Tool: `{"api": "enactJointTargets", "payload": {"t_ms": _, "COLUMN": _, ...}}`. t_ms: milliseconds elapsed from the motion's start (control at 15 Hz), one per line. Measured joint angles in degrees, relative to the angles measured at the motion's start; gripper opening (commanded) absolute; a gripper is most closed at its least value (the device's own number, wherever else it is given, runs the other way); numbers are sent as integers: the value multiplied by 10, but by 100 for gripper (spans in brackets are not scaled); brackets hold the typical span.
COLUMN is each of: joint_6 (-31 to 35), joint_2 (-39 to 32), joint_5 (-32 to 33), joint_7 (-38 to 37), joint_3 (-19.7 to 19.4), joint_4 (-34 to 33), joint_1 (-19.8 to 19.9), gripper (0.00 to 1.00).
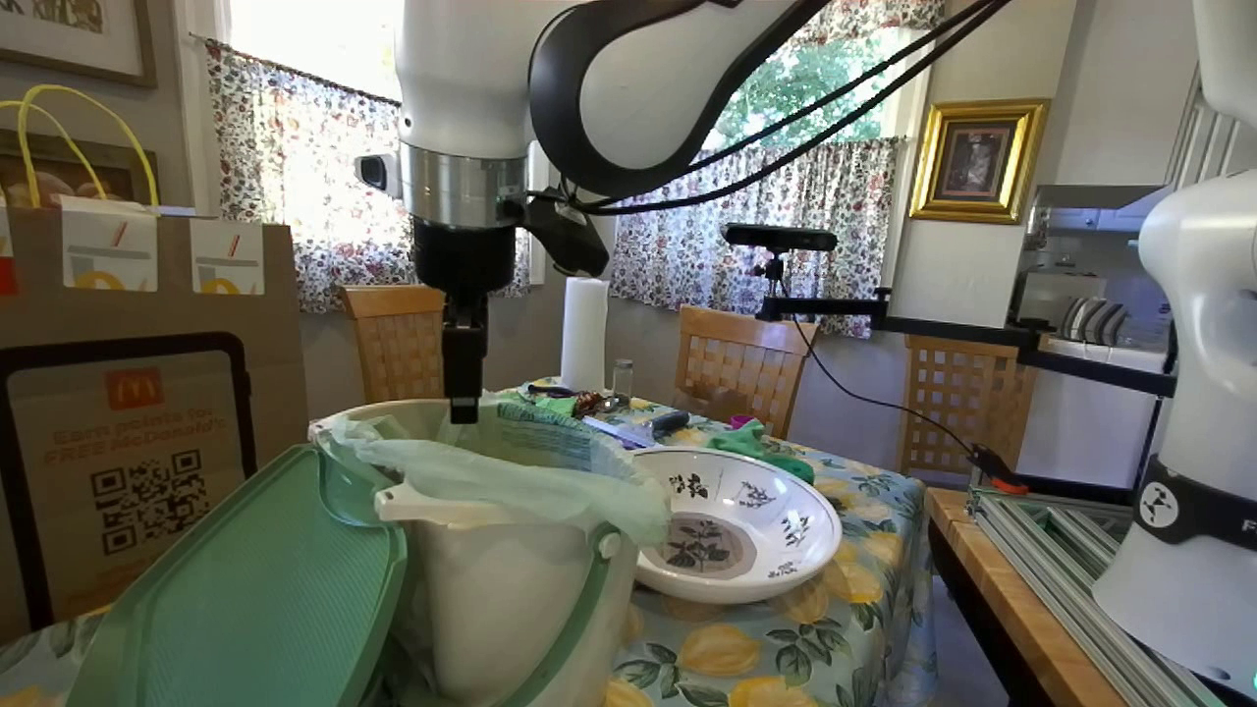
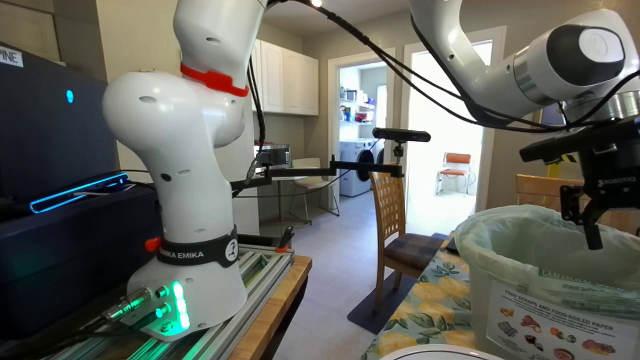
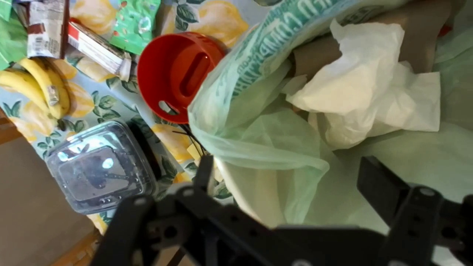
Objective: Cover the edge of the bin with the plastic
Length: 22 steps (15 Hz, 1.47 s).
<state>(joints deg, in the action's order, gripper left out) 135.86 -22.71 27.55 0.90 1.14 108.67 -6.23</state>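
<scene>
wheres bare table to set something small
In the wrist view, bare tablecloth lies between the bananas, red container and clear box; in an exterior view, this side of the patterned bowl, right of the bin. Packets crowd the wrist view's top left.

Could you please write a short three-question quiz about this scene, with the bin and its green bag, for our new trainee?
1. Short answer: In the wrist view, does the green plastic bag cover all of the visible rim of the bin?
2. Multiple choice: Where does the crumpled white paper lie? A) on a chair; B) inside the bin; C) on the patterned plate.
3. True or false: The gripper is closed.

Key:
1. No; a pale stretch of rim is bare, and beside it the bag hangs inside.
2. B.
3. False; its jaws stand apart.
</scene>
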Motion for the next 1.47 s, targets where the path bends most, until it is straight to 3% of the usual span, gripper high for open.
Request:
{"api": "enactJointTargets", "payload": {"t_ms": 333, "joint_6": -11, "joint_2": -7, "joint_5": 3, "joint_7": 18, "joint_3": 0, "joint_4": 1, "joint_1": -12, "gripper": 100}}
{"api": "enactJointTargets", "payload": {"t_ms": 1467, "joint_6": 37, "joint_2": -40, "joint_5": 137, "joint_7": -19, "joint_3": -13, "joint_4": 2, "joint_1": -34, "gripper": 100}}
